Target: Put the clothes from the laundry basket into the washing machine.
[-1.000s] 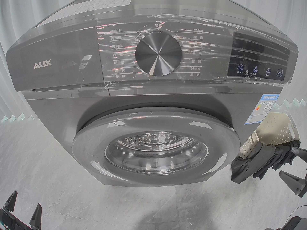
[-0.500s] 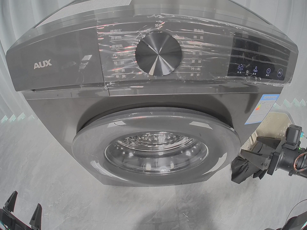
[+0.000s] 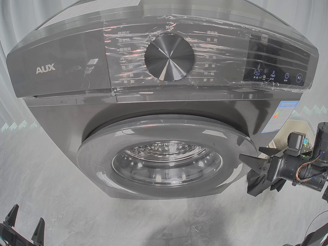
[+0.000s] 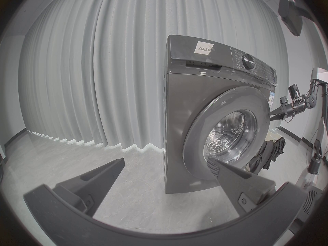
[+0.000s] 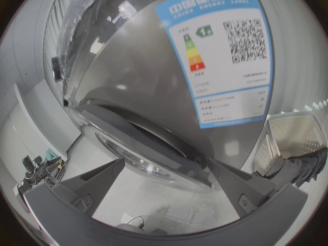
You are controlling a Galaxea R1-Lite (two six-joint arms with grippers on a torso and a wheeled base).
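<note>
The grey washing machine [image 3: 68, 120] stands in front of me with its round door [image 3: 102, 154] closed. A white laundry basket [image 3: 297, 134] sits on the floor to its right, and dark clothes [image 3: 256, 187] hang over the basket's rim. My right gripper [image 3: 251, 153] is open at the door's right edge, in front of the clothes, with nothing held. In the right wrist view the door rim [image 5: 153, 144] lies between the open fingers [image 5: 235, 181], with the basket [image 5: 294, 134] and clothes [image 5: 294, 169] beside them. My left gripper [image 3: 28, 214] is open and low at the left.
Pale tiled floor [image 3: 68, 195] spreads in front of the machine. A pleated curtain [image 4: 85, 69] hangs behind and left of it. Plastic film covers the control panel with its dial [image 3: 169, 57]. An energy label [image 5: 222, 52] is stuck near the machine's right edge.
My right arm has swung in from the right edge, down and leftward past the clothes to the door's right rim, staying open. The left gripper, clothes and door have not moved.
</note>
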